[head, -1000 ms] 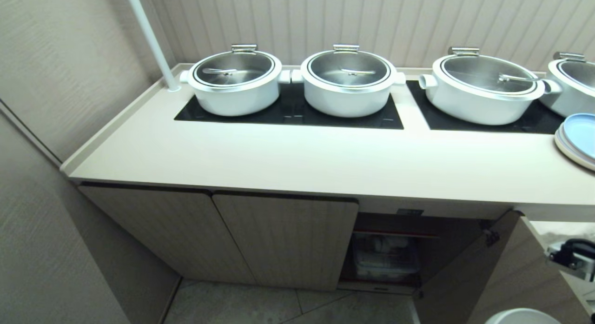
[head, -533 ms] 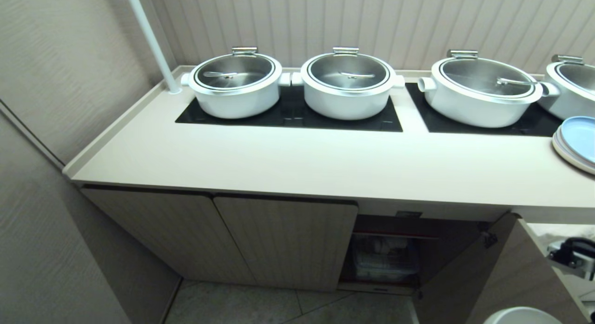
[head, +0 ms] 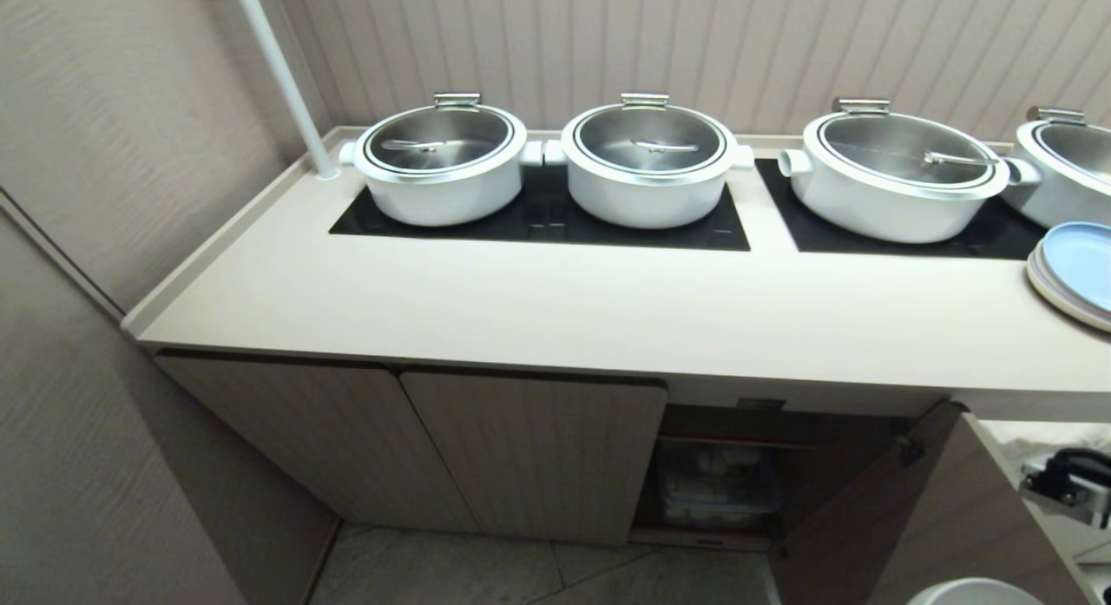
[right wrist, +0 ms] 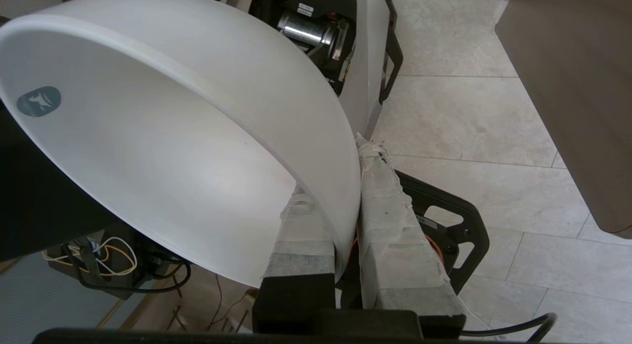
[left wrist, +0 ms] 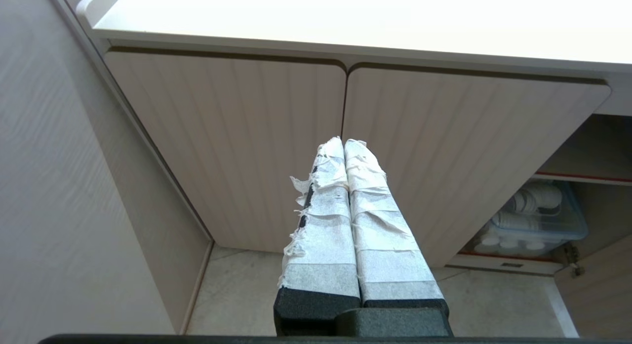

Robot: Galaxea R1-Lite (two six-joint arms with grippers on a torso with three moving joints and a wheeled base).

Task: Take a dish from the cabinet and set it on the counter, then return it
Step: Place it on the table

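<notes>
Beige kitchen, tiled floor. Right gripper [right wrist: 348, 206] pinches the bowl [right wrist: 163, 136] by its rim, low beside the open door [head: 903, 509] — lift level, clear the counter [head: 555, 318] edge, set it before the 2 left pots [head: 443, 158]. Left gripper [left wrist: 343, 151] closed, empty.

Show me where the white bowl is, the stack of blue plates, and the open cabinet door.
white bowl [right wrist: 163, 151], right wrist view, on its inner wall.
stack of blue plates [head: 1081, 262], head view, on the top plate's face.
open cabinet door [head: 877, 518], head view, on the door's inner panel.
</notes>
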